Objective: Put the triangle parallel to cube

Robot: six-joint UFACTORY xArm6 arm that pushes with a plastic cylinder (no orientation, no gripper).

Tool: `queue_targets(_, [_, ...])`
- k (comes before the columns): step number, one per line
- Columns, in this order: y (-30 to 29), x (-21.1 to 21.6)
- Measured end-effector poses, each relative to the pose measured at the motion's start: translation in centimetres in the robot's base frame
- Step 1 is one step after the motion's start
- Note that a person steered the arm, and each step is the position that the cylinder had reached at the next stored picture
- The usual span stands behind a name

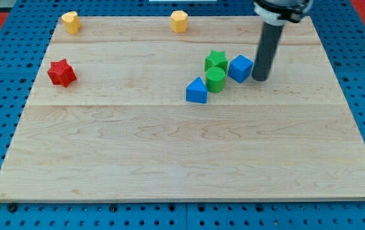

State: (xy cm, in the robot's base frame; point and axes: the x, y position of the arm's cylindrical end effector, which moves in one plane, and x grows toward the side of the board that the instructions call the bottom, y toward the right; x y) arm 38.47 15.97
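Observation:
A blue triangle [196, 91] lies near the board's middle, right of centre. A blue cube [240, 68] sits up and to its right. Between them stand a green cylinder [216, 79] and, behind it, a green star-like block [215, 61]; the cylinder touches or nearly touches the triangle and the cube. My tip [260, 78] is on the board just right of the blue cube, close to its right face; I cannot tell if it touches.
A red star [61, 73] lies at the left. A yellow block [71, 22] sits at the top left and a yellow hexagon-like block [179, 21] at the top middle. The wooden board [169, 166] rests on a blue pegboard.

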Motion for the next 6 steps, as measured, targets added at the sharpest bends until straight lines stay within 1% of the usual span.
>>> queue_targets(1, [-2.4, 8.8])
queue_targets(2, [-15.6, 11.5])
queue_targets(3, [-26.0, 9.9])
queue_targets(4, [-26.7, 4.3])
queue_targets(5, [-23.9, 2.0])
queue_targets(6, [-18.0, 2.0])
